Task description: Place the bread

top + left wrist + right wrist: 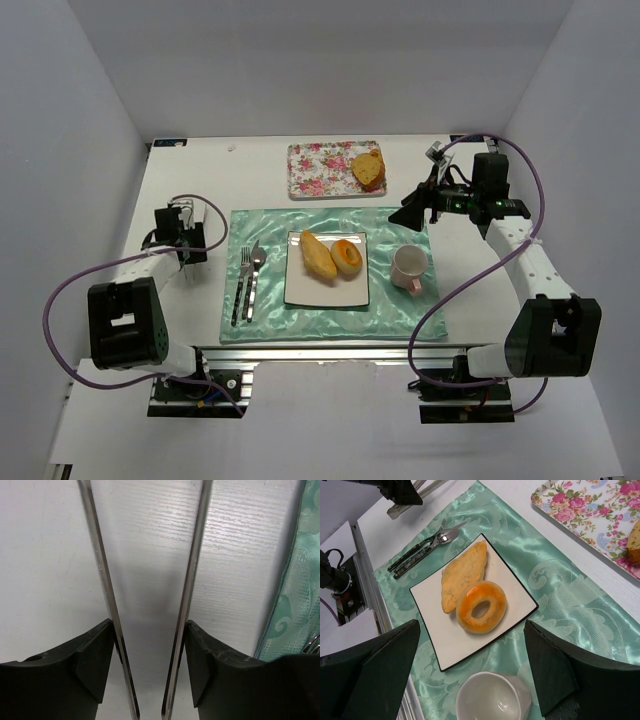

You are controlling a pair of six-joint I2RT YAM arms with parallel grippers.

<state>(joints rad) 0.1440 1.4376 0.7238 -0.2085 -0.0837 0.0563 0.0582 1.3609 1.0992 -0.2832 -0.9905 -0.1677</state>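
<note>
A long oval yellow roll (318, 257) and a round orange ring bun (347, 256) lie side by side on a square white plate (300, 290). A browner crusty piece (368, 169) lies on the floral tray (315, 168) at the back. My right gripper (412, 213) is open and empty, hovering above the mat's right side. Its wrist view shows the roll (465, 575), the bun (465, 612) and the plate (445, 640) between its fingers (380, 665). My left gripper (188, 235) sits left of the mat, its fingers (95, 655) pressed against two metal tong arms (192, 580) over bare table.
A pink cup (409, 268) stands on the green mat (400, 320) right of the plate, below and in front of my right gripper (471, 625). A fork and spoon (248, 282) lie on the mat left of the plate. The mat's edge (295, 605) shows beside the left gripper (149, 625).
</note>
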